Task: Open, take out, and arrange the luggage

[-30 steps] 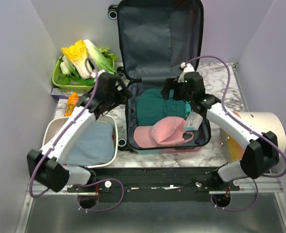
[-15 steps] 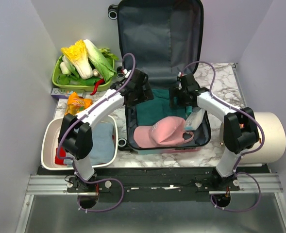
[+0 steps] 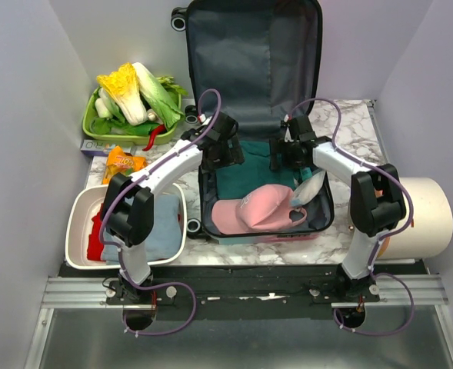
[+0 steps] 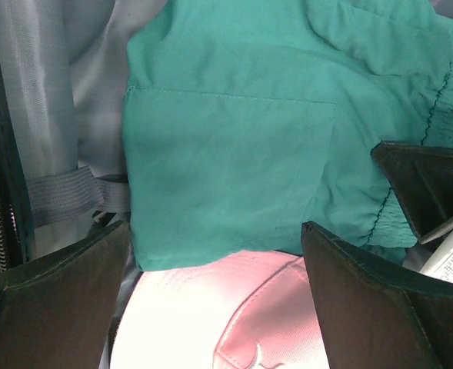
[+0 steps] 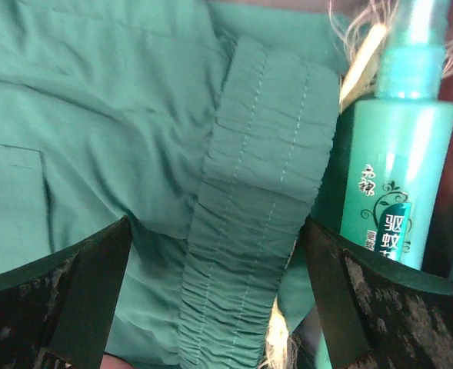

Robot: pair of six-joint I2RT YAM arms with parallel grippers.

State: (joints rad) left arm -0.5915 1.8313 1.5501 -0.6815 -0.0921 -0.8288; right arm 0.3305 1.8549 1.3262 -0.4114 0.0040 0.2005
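Both arms reach from the bottom edge up to mid-frame, elbows bent out toward the sides; left gripper [image 3: 224, 156] and right gripper [image 3: 286, 156] point downward near each other, jaws spread wide

Comes to one luggage [image 3: 253, 61], with one teal garment [image 3: 245, 173], one pink cap [image 3: 253, 209] and one teal spray bottle [image 5: 395, 177] counted inside it. Adds, on the single counter [image 3: 349, 131], one white basin [image 3: 78, 231] with one blue cloth [image 3: 161, 231] and one red cloth [image 3: 95, 238] in it, one green tray [image 3: 90, 127] of vegetables heaped too close to count apart from one red chili [image 3: 153, 137], one orange packet [image 3: 124, 163] and one cream cylinder [image 3: 426, 215]. Makes two hands, one left hand [image 4: 214, 231] and one right hand [image 5: 216, 231], each with two fingers.
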